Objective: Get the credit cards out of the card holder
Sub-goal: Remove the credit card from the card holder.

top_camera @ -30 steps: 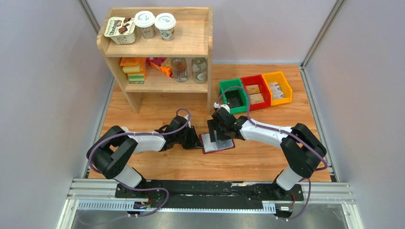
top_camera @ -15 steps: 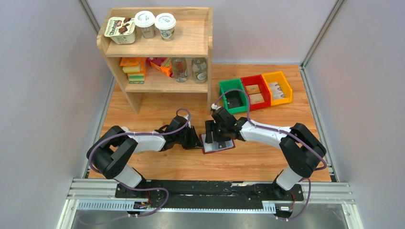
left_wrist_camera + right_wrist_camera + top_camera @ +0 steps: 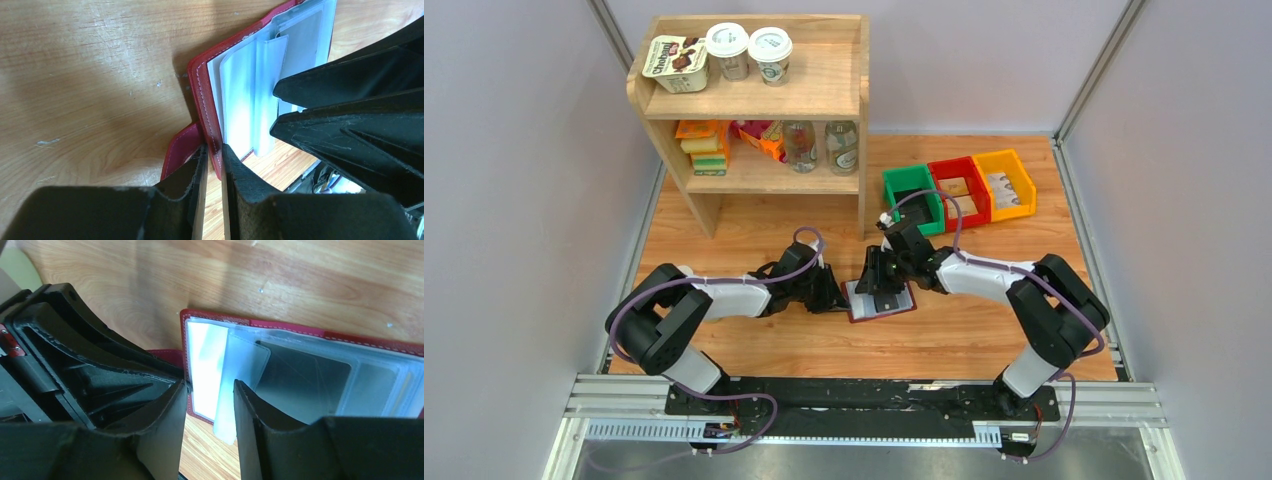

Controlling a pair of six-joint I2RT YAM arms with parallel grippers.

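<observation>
Card holder (image 3: 200, 100) is lying open and flat on the table (image 3: 984, 345), sleeves up, and we are working at its left end. At its left edge our left gripper (image 3: 214, 150) is clamping the red cover just beside the closing tab (image 3: 180, 150), pinning it down. Over its left half our right gripper (image 3: 210, 390) is hanging with its jaws apart, astride a clear plastic sleeve (image 3: 245, 365). We cannot tell whether either finger is touching it.

We are judging the step as getting hold of the first of the credit cards (image 3: 302, 377), with none looking to be out yet. The next move is calling for a pinch on a card alone, not its sleeve. Then comes a pull along the pocket's opening while the left is holding the cover.

The right wrist view is showing a greyish card inside a pocket, which the overhead view is also showing beside the gripper. The left wrist view is showing the clamp on the cover. Only the overhead view is showing the wooden shelf (image 3: 754, 100) well beyond the holder.
</observation>
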